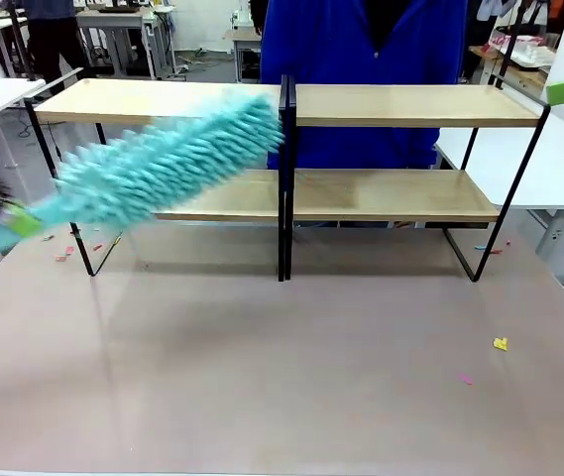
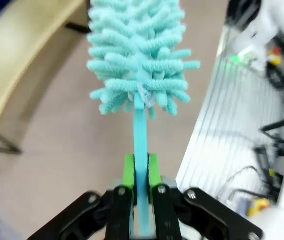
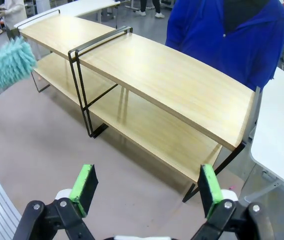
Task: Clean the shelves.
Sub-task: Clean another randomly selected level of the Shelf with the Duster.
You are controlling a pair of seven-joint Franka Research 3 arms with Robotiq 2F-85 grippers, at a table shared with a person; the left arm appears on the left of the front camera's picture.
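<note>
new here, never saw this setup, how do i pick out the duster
Find the shelves, two two-tier wooden racks side by side across the table. In front of their left half, the left end effector grips a thin handle. The duster is the fluffy turquoise head on it, the one shaggy thing there.

2 shelves (image 1: 391,107) racks with 2 boards each, 1 teal duster (image 1: 163,164), 1 person (image 1: 361,40) in blue, 2 claws.

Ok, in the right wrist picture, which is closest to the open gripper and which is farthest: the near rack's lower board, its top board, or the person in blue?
Going out from the right gripper in the right wrist view:
1. The lower board of the near rack, just ahead, down low.
2. The top board, above and behind it.
3. The person in blue, beyond the shelves at the far side.
</note>
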